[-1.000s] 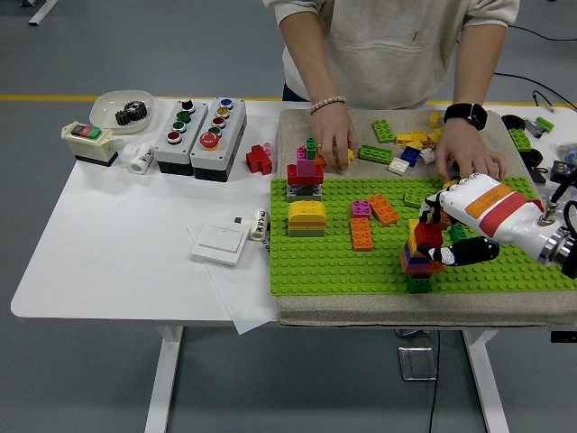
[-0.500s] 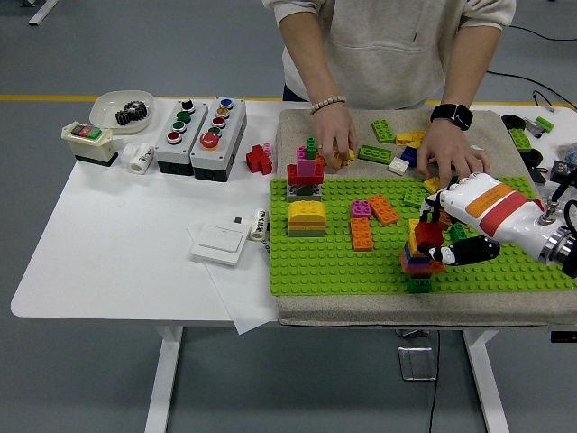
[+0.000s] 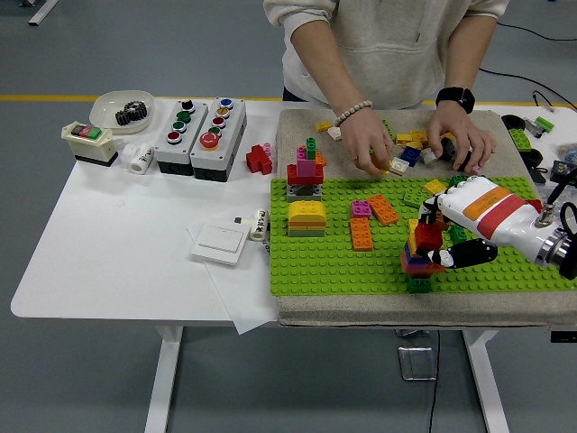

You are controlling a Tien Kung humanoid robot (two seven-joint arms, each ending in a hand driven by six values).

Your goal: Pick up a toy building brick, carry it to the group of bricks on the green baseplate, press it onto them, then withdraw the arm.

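**Pressing the red brick home on the near-right stack**

The robot's right hand, white-shelled with an orange and red band and black fingers, reaches in from the right edge over the green studded baseplate. Its fingers are curled around a small red toy brick sitting at the top of a multicoloured brick stack near the baseplate's front edge. The thumb lies low across the stack's right side. Whether the red brick is fully seated cannot be told from this view.

The step in hand appears to be the press. Done well, the force goes straight down through the stack's axis, since the column is tall and narrow and a sideways push would likely tip it. Studs should line up before load is applied. Release should be a clean opening of the fingers, then a lift clear to the right.

Across the table, a person's two hands sort through loose bricks on the beige mat beyond the baseplate, well apart from the stack. The left arm is not visible.
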